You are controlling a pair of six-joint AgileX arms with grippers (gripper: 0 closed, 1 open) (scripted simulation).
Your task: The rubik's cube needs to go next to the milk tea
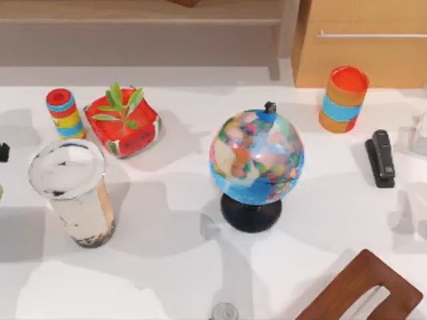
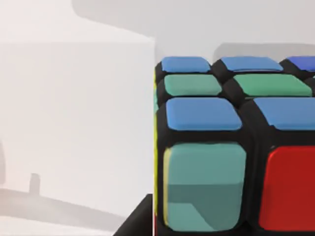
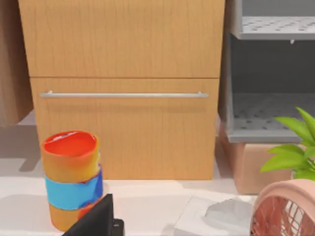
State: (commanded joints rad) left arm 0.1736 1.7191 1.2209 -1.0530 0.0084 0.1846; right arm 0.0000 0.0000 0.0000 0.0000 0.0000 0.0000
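Blue, green and red stickers of the rubik's cube (image 2: 231,147) sit right against the left wrist camera; whether that arm's fingers grip it I cannot tell. The milk tea (image 1: 72,192) stands at the table's (image 1: 173,267) left, so the cube is best lowered slowly onto bare surface just beside the cup, without nudging it.

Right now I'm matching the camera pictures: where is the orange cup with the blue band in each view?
Top view: the orange cup stands far back on the right, behind the stapler.
Left wrist view: this one looks at the rubik's cube close up.
Right wrist view: the cup stands before the drawer front.
Shared landmark: the wooden cabinet behind the cup.
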